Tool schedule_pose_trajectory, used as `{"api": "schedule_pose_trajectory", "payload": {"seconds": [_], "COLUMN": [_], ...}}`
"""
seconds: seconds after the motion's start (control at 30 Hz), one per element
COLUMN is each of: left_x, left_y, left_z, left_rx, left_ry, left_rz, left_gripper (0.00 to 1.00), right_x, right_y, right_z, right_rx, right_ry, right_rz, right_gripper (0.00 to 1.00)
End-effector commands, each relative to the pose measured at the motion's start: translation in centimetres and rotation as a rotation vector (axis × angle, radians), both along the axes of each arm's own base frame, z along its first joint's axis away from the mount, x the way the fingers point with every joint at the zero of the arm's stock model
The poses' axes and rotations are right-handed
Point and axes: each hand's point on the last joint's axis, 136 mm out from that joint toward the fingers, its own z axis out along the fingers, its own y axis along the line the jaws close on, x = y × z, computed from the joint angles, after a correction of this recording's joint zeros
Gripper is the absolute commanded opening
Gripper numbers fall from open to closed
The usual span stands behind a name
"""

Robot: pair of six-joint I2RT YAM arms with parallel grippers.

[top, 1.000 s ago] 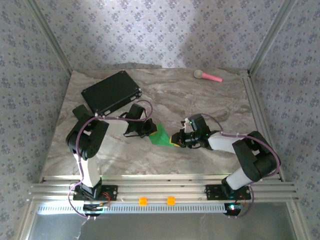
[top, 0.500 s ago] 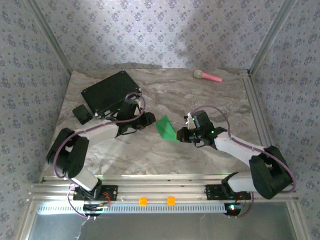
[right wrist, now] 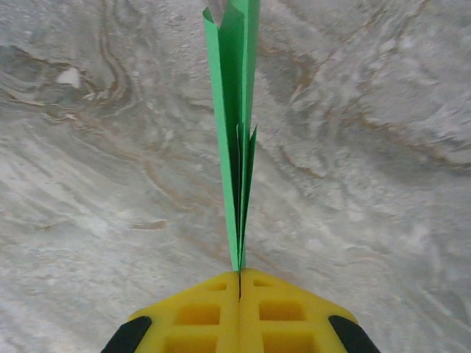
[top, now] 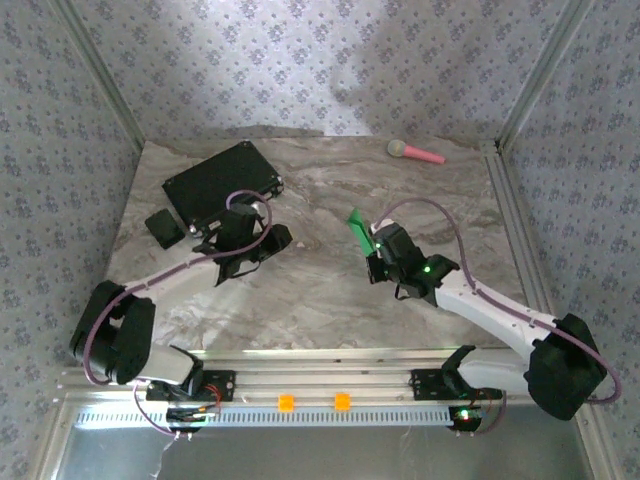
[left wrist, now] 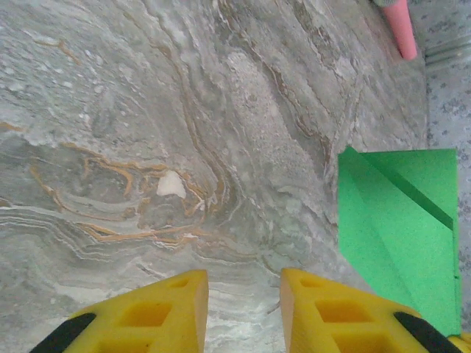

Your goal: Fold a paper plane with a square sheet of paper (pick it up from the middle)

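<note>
While the right gripper (right wrist: 240,278) kept its jaws pressed together on the lower edge of the paper plane (right wrist: 237,147), the folded green sheet stood on edge above the marble table (top: 320,300), well to the right of the black case (top: 222,183). The left gripper (left wrist: 243,294) sat just in front of that case's right end, jaws slightly spread, holding nothing.

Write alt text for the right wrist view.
The right gripper, its yellow fingers pressed shut, pinches the folded green paper plane seen edge-on, a thin layered blade reaching to the top of the frame. The grey marbled table lies behind it.
</note>
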Motion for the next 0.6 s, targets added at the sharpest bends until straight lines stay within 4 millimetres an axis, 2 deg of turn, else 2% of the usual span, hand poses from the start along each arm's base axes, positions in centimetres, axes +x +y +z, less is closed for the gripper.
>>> {"api": "schedule_pose_trajectory", "payload": {"seconds": [0.0, 0.23, 0.4, 0.57], "left_x": [0.0, -0.3, -0.7, -1.3], "left_y": [1.1, 3.2, 5.4, 7.3], "left_z": [0.3, -0.1, -0.5, -1.0], "left_rx": [0.014, 0.041, 0.068, 0.070], "left_ry": [-0.007, 0.015, 0.043, 0.057], "left_rz": [0.042, 0.114, 0.171, 0.225], "left_gripper": [0.31, 0.31, 0.32, 0.33], "right_x": [0.9, 1.2, 1.2, 0.5], "right_y": [-2.0, -2.2, -0.6, 1.8], "right_z": [1.6, 0.9, -0.7, -3.3], "right_rx": [-0.174, -0.397, -0.472, -0.570], "right_ry": [-0.086, -0.072, -0.051, 0.002], "right_rz": [-0.049, -0.041, 0.010, 0.088], "right_gripper": [0.04, 0.01, 0.02, 0.02]}}
